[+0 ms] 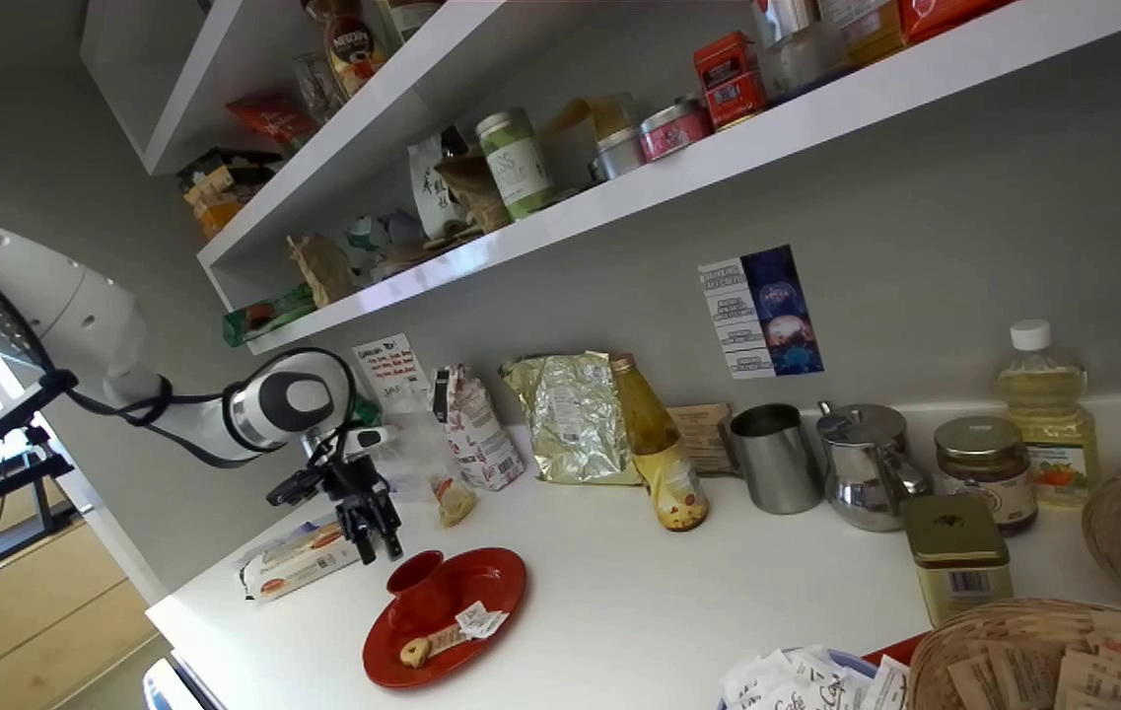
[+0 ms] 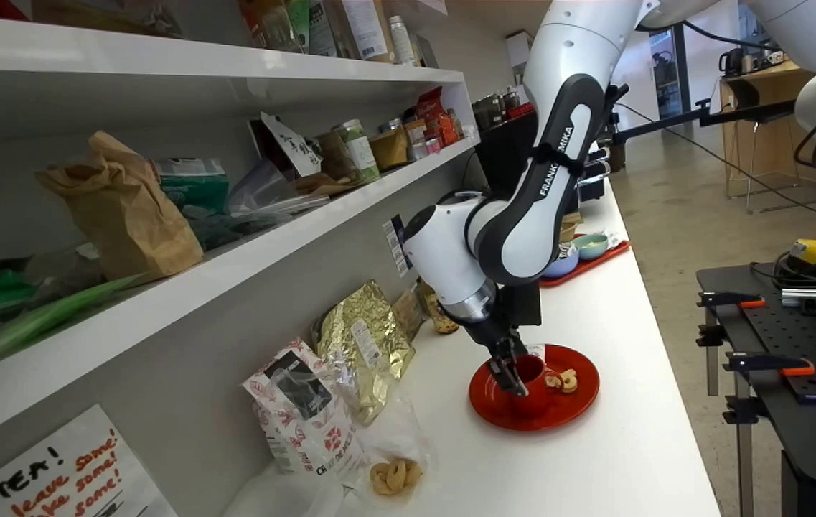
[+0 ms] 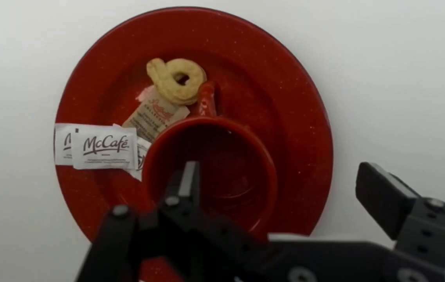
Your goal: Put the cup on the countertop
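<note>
Hovers with hand spread wide near the red cup, upright on the plate toward the floor-side edge of the counter.

"McCafé" on a sachet, "TEA!" on a sheet, "FRANK…MIKA" on the arm

The wide white countertop bears a red plate; a long packet lies near the plate; a printed bag, a gold bag, a bottle, a metal jug, a teapot and a jar form a row; a red tray lies well apart from the plate.
</note>
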`<action>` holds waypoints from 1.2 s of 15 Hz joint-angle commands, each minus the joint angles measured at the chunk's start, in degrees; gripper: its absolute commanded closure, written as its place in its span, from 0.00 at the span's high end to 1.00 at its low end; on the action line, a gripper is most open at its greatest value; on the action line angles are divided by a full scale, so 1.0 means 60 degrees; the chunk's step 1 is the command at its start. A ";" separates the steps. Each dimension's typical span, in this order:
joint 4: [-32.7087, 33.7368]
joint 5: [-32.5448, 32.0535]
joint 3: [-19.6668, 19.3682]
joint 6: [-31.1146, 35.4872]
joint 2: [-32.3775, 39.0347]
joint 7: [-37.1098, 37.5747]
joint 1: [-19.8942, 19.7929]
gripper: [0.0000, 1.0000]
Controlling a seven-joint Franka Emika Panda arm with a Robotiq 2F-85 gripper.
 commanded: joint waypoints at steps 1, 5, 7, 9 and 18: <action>0.0318 0.0121 -0.0302 0.0065 0.0315 0.0554 0.0278 1.00; 0.0278 0.0162 -0.0375 0.0064 0.0480 0.0784 0.0332 1.00; 0.0259 0.0193 -0.0391 0.0082 0.0521 0.0858 0.0340 1.00; 0.0296 0.0252 -0.0424 0.0150 0.0575 0.1038 0.0355 1.00; 0.0405 0.0573 -0.0450 0.0467 0.0701 0.1608 0.0339 1.00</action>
